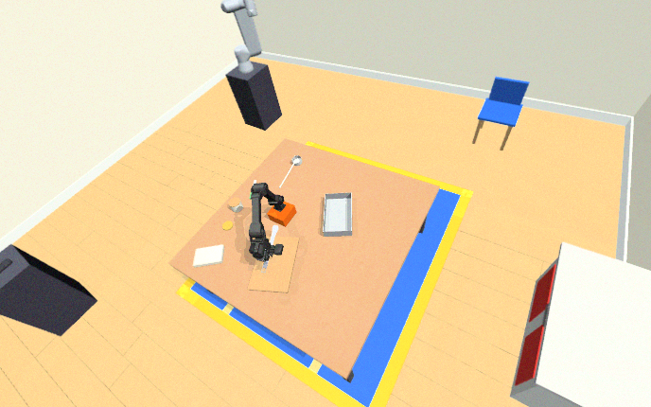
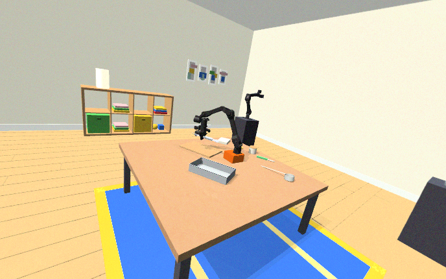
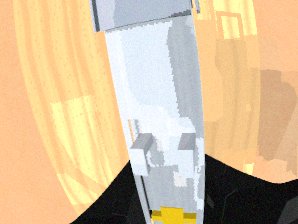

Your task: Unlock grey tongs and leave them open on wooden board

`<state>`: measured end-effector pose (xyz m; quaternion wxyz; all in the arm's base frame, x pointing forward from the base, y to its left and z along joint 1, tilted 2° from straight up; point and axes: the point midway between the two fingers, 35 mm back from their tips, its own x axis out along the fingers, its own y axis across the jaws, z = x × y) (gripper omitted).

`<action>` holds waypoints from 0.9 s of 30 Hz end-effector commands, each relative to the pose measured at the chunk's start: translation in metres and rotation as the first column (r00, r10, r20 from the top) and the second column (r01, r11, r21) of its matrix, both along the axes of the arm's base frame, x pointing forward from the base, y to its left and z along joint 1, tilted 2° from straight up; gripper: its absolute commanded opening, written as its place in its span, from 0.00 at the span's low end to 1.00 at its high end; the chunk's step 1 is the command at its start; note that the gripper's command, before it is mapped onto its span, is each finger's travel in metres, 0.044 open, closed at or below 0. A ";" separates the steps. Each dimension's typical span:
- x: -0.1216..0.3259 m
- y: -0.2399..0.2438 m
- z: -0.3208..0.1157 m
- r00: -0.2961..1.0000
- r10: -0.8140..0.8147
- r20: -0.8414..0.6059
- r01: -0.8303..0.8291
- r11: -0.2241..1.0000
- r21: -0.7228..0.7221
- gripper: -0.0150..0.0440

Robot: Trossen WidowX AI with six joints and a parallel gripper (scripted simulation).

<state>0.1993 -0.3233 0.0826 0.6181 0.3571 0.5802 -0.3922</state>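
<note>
The grey tongs (image 1: 273,233) (image 2: 210,138) (image 3: 145,70) are off the tin and held in the air over the near-base part of the wooden board (image 1: 285,280) (image 2: 202,151). They look narrow, their arms close together; whether the lock is on cannot be told. In the exterior view they lie nearly level, the end towards the arm's base a little lower. My gripper (image 1: 266,258) (image 2: 202,138) points down and is shut on the tongs; its fingertips are largely hidden. The roasting tin (image 1: 337,234) (image 2: 207,174) stands empty on the table.
The orange base (image 1: 281,215) (image 2: 233,156) stands between board and ladle. A white block (image 1: 208,256) (image 2: 223,140), a yellow disc (image 1: 227,225), a cup (image 1: 236,206) (image 2: 253,150), a green-handled tool (image 2: 262,157) and a ladle (image 1: 295,160) (image 2: 289,178) lie around the arm.
</note>
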 end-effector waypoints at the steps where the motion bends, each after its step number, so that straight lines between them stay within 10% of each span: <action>1: 0.000 0.001 -0.009 1.000 -0.001 -0.001 0.001 1.000 0.008 0.00; 27: -0.002 0.002 -0.051 1.000 -0.001 -0.002 0.001 1.000 0.008 0.00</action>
